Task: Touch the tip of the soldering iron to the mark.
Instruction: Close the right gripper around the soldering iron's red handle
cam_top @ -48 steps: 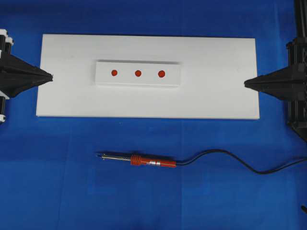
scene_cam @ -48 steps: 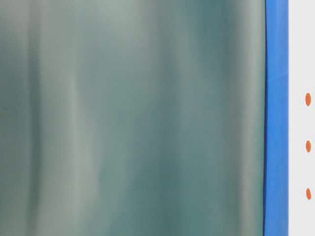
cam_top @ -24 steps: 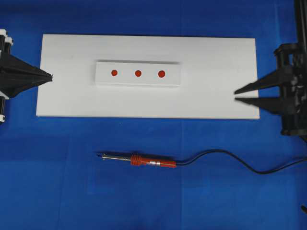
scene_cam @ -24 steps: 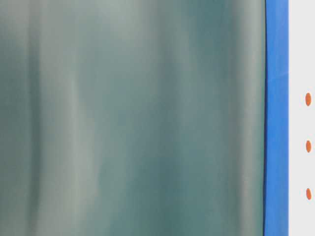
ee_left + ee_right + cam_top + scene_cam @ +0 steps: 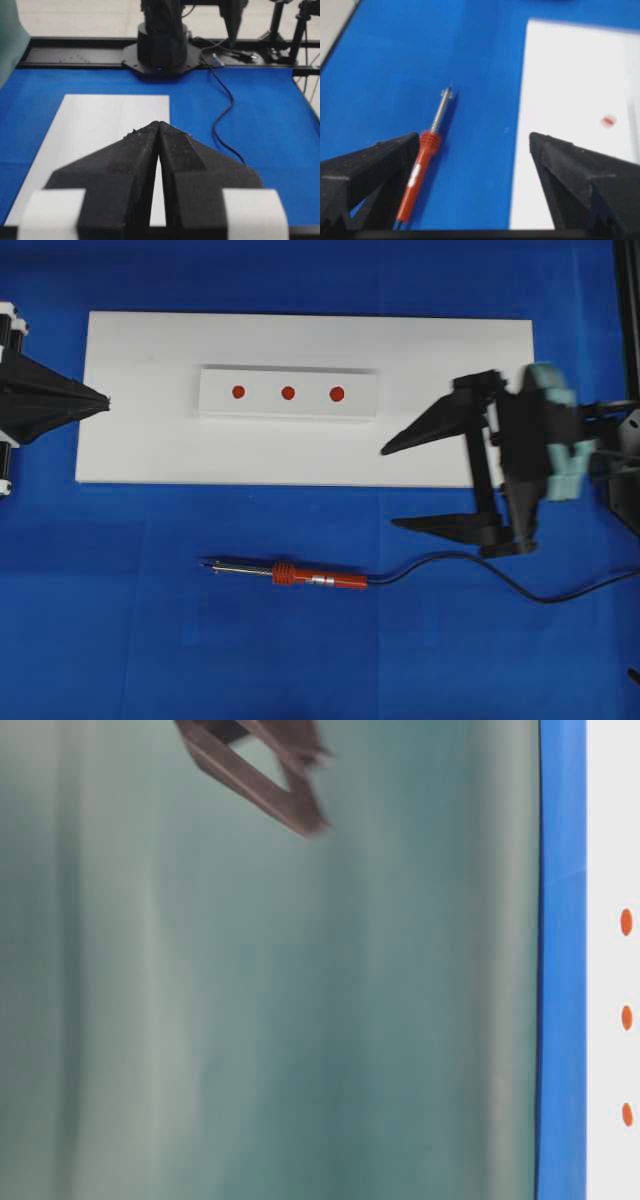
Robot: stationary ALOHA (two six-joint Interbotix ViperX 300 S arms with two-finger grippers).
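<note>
Now, step: you're reaching for the soldering iron [image 5: 300, 575], not yet gripped.
Right gripper [image 5: 388, 487]: jaws spread wide, empty.
Left gripper [image 5: 103, 400]: closed, empty, at the white board's [image 5: 300, 455] left edge.
Next: lower over the handle and close; the mark [image 5: 337, 394] waits.

The soldering iron [image 5: 290, 574] lies flat on the blue tabletop [image 5: 150, 640], below the white board [image 5: 130, 440], red-orange handle right, silver tip pointing left, black cord trailing right. The mark [image 5: 337, 394], a red dot, sits rightmost on the board's raised strip.
</note>
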